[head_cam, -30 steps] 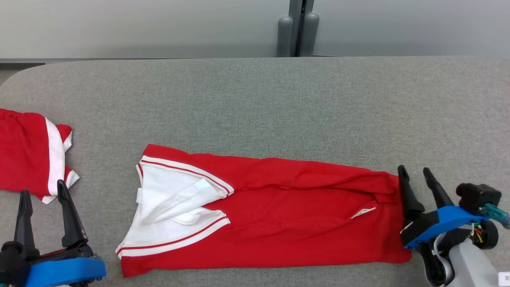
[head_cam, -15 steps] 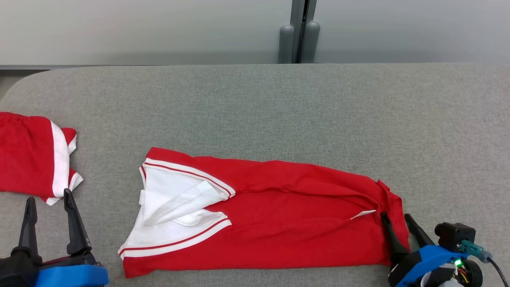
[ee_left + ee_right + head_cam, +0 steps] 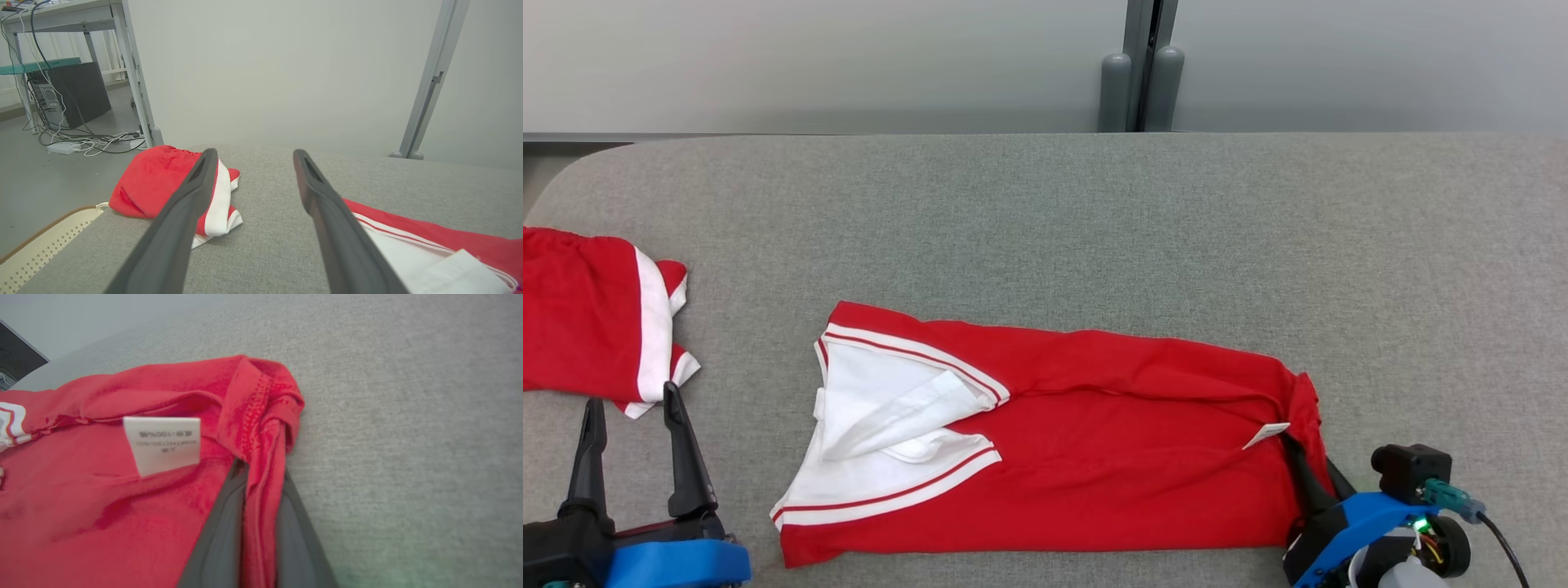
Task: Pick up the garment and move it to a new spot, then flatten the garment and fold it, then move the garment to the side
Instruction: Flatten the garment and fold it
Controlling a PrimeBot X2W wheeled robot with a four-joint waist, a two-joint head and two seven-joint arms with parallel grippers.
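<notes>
Left fingers open, idle at near-left corner. Right fingers clamped on bunched hem of garment, lying along desk near edge. Risk: pinch holds one layer only, so a lift unfolds or drops it. Red piece at left edge may snag.
</notes>
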